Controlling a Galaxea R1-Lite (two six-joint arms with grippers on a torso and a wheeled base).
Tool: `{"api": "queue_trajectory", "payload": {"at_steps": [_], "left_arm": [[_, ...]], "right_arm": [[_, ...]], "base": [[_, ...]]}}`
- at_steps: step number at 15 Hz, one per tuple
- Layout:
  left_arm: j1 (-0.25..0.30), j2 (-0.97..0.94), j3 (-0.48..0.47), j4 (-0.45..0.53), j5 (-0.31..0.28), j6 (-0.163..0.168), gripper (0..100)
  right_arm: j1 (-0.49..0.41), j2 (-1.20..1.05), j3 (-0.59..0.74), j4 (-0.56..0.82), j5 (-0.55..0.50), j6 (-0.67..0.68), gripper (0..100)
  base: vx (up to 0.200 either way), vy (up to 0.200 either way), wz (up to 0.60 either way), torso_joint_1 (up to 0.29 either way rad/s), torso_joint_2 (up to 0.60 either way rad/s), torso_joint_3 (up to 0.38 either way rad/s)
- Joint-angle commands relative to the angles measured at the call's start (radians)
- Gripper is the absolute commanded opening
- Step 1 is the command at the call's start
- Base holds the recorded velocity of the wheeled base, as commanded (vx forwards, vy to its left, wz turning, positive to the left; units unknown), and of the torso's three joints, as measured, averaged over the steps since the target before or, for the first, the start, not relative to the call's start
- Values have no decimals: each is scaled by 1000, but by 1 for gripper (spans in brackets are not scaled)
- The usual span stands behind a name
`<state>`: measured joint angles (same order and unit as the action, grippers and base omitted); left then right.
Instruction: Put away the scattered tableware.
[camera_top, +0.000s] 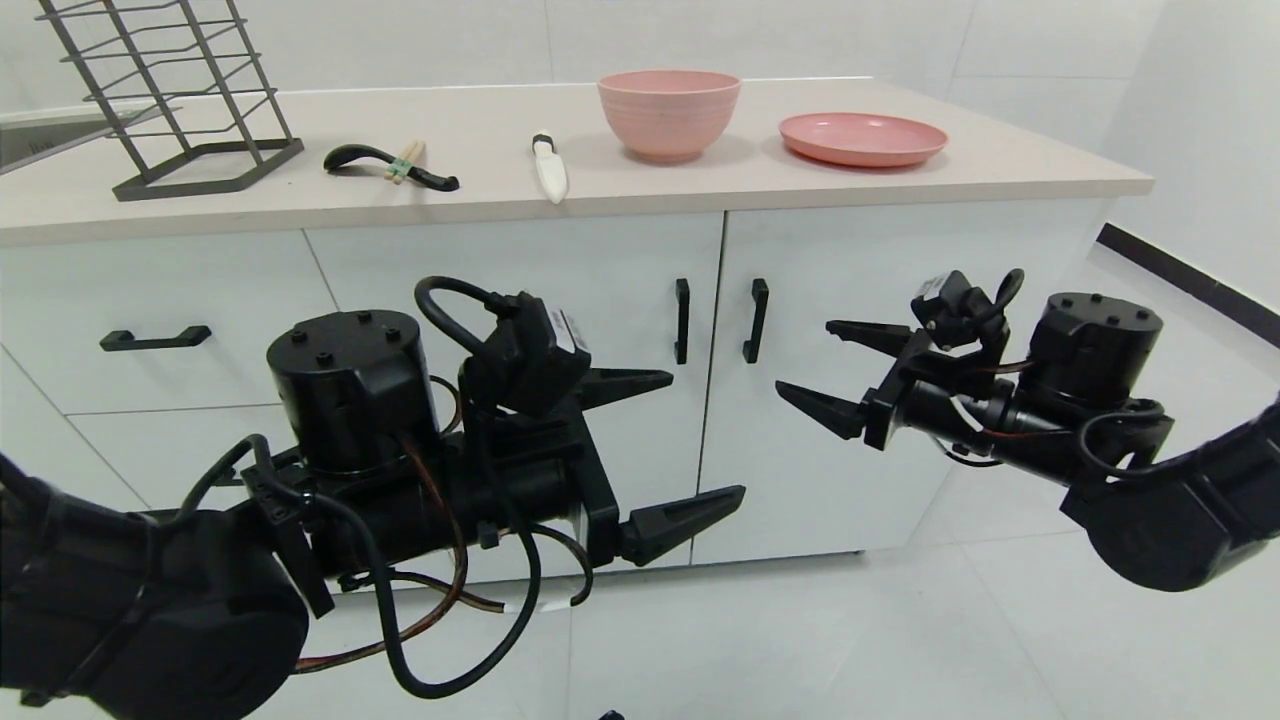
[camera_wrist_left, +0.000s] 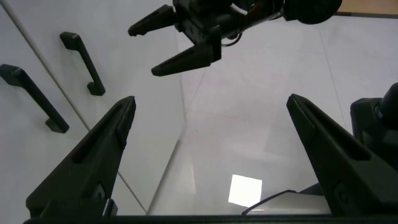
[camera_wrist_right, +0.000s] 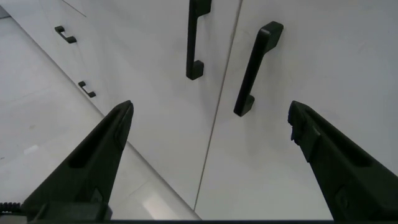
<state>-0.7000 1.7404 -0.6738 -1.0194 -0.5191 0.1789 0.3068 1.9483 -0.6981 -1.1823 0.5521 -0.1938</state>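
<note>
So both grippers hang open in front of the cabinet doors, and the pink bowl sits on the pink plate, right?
Not quite. The head view shows the pink bowl standing on the counter beside the pink plate, apart from it. The left gripper and right gripper do hang open in front of the cabinet doors.

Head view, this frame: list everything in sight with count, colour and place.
bowl: 1, pink, countertop, right of centre
plate: 1, pink, right of the bowl
white utensil: 1, dark end, countertop front, left of the bowl
spoon: 1, black, right of the rack
chopsticks: 1 pair, pale wood, at the spoon's handle
rack: 1, dark wire, countertop left
countertop: 1, beige
door handles: 2, black, white cabinet
drawer handle: 1, black, left
left gripper: black, open, before the cabinet
right gripper: black, open, before the cabinet
</note>
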Motion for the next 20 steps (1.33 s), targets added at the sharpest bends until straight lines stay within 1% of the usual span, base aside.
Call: {"api": "queue_trajectory", "payload": {"at_steps": [1, 4, 9, 13, 16, 20], "left_arm": [[-3, 7, -10, 1, 1, 1, 100], [-4, -1, -13, -8, 5, 2, 100], [-4, -5, -13, -13, 7, 5, 100], [-3, -13, -10, -19, 8, 7, 100], [4, -18, -7, -21, 8, 7, 100], [8, -19, -9, -21, 7, 7, 100]], "right_arm": [[2, 72, -41, -28, 0, 1, 100], [2, 130, -97, -51, 3, 2, 100], [5, 178, -170, -51, 19, 1, 100], [28, 230, -244, -51, 17, 1, 100], [31, 248, -271, -51, 19, 1, 100], [29, 282, -296, -53, 63, 1, 100]], "base": [[0, 0, 0, 0, 0, 0], [0, 0, 0, 0, 0, 0], [0, 0, 0, 0, 0, 0], [0, 0, 0, 0, 0, 0], [0, 0, 0, 0, 0, 0], [0, 0, 0, 0, 0, 0]]}}
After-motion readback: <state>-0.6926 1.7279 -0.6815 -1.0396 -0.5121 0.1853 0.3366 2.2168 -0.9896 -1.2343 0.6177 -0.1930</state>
